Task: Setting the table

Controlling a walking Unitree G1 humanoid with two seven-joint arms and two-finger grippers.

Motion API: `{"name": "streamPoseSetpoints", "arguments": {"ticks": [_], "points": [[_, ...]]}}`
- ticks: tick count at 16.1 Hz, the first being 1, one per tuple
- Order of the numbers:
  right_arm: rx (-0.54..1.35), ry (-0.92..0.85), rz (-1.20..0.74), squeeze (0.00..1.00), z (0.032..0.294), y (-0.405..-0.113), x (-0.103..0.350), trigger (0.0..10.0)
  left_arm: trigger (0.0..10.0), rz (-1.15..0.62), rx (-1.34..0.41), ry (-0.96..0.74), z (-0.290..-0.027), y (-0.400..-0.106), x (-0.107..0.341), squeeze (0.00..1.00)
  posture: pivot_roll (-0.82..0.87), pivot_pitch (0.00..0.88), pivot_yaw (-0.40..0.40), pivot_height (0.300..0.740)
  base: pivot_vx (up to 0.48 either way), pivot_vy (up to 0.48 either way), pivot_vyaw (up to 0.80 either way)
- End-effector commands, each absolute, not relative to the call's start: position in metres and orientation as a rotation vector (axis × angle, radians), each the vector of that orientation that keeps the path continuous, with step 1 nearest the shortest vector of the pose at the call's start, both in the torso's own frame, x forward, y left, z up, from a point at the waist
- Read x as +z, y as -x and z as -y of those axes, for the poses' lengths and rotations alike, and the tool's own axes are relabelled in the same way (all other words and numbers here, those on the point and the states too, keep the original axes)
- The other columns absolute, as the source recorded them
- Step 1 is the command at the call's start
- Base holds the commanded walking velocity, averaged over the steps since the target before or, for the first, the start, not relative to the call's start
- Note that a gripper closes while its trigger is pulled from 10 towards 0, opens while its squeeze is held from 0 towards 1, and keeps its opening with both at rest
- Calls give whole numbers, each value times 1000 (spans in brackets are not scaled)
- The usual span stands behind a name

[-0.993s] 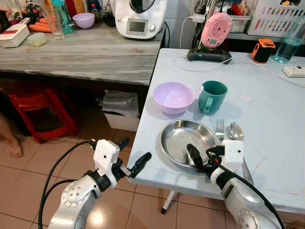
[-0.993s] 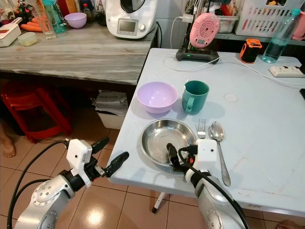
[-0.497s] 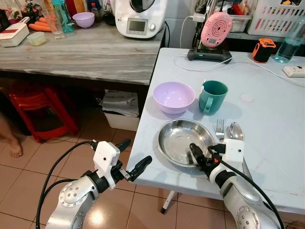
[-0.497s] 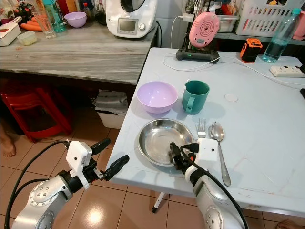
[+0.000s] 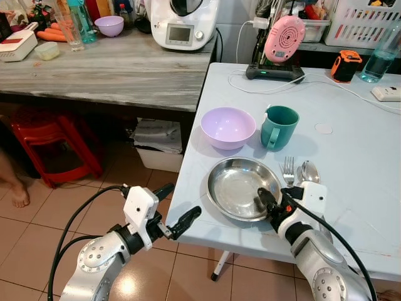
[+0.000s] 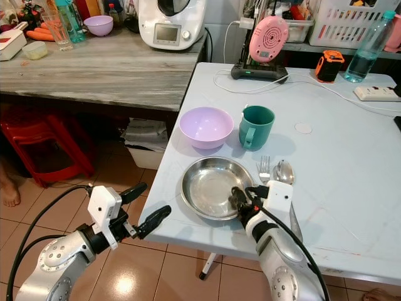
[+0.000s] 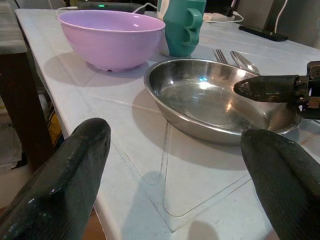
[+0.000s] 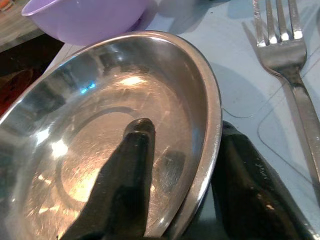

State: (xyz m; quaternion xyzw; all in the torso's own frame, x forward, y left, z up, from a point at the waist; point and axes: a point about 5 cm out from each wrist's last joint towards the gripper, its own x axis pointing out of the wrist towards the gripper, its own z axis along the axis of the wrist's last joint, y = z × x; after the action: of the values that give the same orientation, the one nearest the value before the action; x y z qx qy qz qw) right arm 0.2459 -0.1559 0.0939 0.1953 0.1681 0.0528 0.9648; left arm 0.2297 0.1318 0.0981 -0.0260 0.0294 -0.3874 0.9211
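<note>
I can read no writing or brand on anything here; the small screen on the white kitchen machine [image 5: 183, 22] is too small to make out. My right tool [image 5: 270, 202] is open around the rim of the steel plate [image 5: 241, 187]: one black finger lies inside the dish, the other sits outside under the rim [image 8: 212, 120], straddling the plate's edge on the side nearest the fork [image 5: 288, 170]. The plate rests on the pale blue tabletop [image 5: 351, 144], close to its near edge. Just beyond the plate stand the lilac bowl [image 5: 228, 127] and the teal mug [image 5: 278, 126], side by side; the fork and a spoon [image 5: 309, 173] lie just beside the plate. My left tool [image 5: 175, 207] hangs off the tabletop's edge over the tiled floor [image 5: 37, 226], fingers spread wide apart, holding nothing.
</note>
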Motion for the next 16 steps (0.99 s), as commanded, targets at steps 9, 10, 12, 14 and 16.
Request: {"name": "streamPoseSetpoints", "arguments": {"ticks": [9,10,12,14,16], "points": [[46,-465,-443,0,157,-240,78,0,10000,-37,-829,53,-128,-227,102,0,-55,77,14,740,0,0,0],[45,-470,-444,0,157,-242,78,0,10000,-34,-830,54,-127,-228,102,0,-51,75,9,740,0,0,0],[46,-476,-441,0,156,-244,79,0,10000,-26,-822,57,-127,-230,103,0,-48,68,6,740,0,0,0],[28,-503,-415,0,158,-248,85,0,10000,-16,-804,58,-128,-234,103,0,-39,54,6,740,0,0,0],[-4,-512,-392,0,161,-251,87,0,10000,-4,-786,50,-130,-236,104,0,-23,34,14,740,0,0,0]]}}
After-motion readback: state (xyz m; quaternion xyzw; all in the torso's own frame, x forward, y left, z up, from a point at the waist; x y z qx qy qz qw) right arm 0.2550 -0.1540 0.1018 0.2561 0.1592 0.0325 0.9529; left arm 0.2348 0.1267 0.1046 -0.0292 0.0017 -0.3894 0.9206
